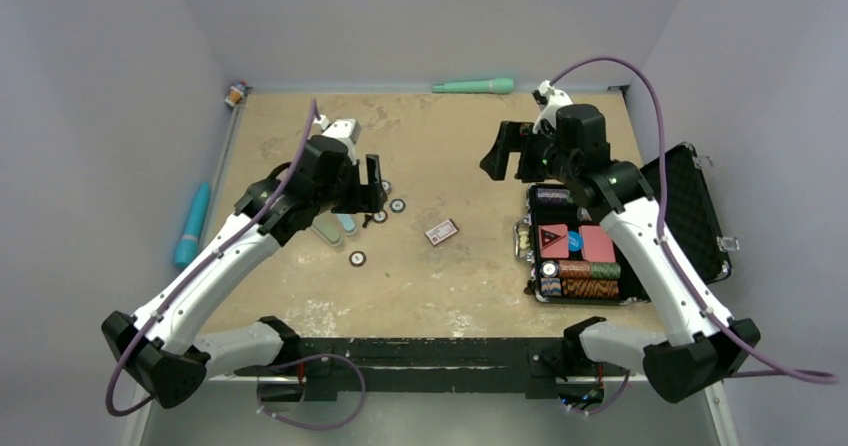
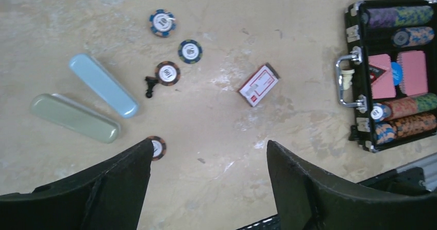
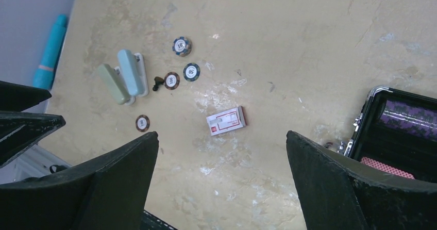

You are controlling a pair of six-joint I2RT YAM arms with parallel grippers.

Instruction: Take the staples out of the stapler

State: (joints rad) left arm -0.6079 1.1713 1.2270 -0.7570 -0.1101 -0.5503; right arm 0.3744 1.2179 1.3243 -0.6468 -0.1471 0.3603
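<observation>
Two staplers lie side by side on the tan table, a light blue one (image 2: 103,84) and a pale green one (image 2: 74,117). Both are closed. They also show in the right wrist view (image 3: 131,71) and partly under my left gripper in the top view (image 1: 345,222). A small red and white staple box (image 2: 258,84) lies to their right. My left gripper (image 2: 209,143) is open and empty, held above the table just right of the staplers. My right gripper (image 3: 221,134) is open and empty, high above the table's right middle (image 1: 505,151).
Several poker chips (image 2: 167,73) and a small black piece (image 2: 150,85) lie beside the staplers. An open black case (image 1: 690,216) of chips and cards sits at the right. A teal tube (image 1: 192,226) lies off the left edge and a green pen (image 1: 475,86) at the back.
</observation>
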